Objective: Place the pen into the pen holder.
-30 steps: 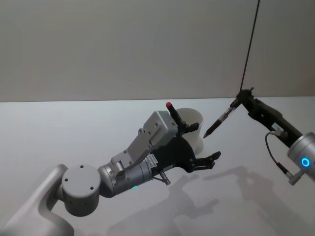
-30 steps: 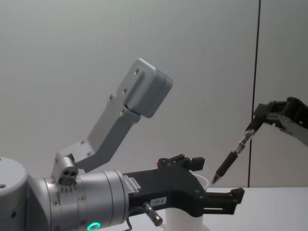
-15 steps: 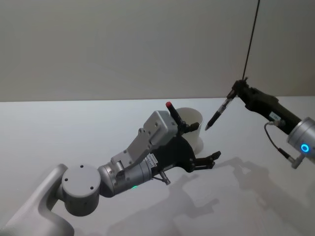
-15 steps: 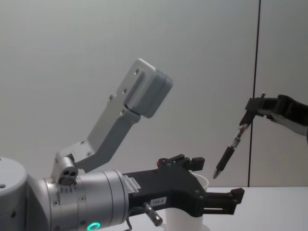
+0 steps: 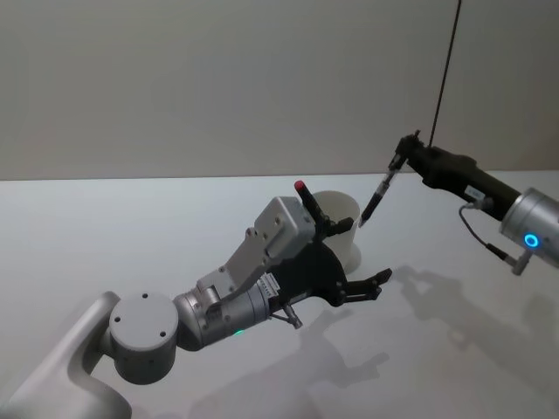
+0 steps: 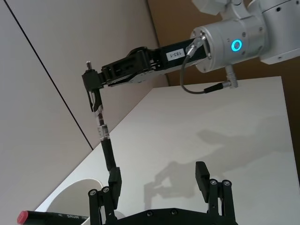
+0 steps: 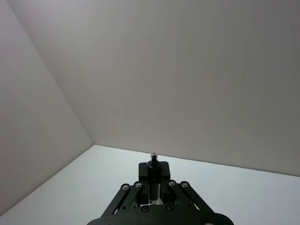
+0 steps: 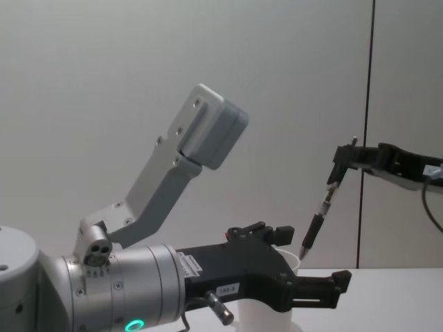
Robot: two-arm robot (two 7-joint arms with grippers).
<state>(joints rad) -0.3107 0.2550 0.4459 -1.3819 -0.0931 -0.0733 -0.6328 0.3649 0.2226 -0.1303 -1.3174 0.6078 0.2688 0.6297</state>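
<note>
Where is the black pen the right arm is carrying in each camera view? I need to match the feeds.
Head: pen upper right of centre, tip down by the cup.
Chest: pen right of centre, tip above the cup's rim.
Left wrist: pen left of centre, hanging over the cup.
Right wrist: its top end between the jaws.
Shared landmark: the cup.

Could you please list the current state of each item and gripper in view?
pen: held near its top, hanging tip-down, tip near the cup's rim.
pen holder: upright on the table, a red-capped marker standing in it.
right gripper: shut on the pen.
left gripper: open, beside the cup.
</note>
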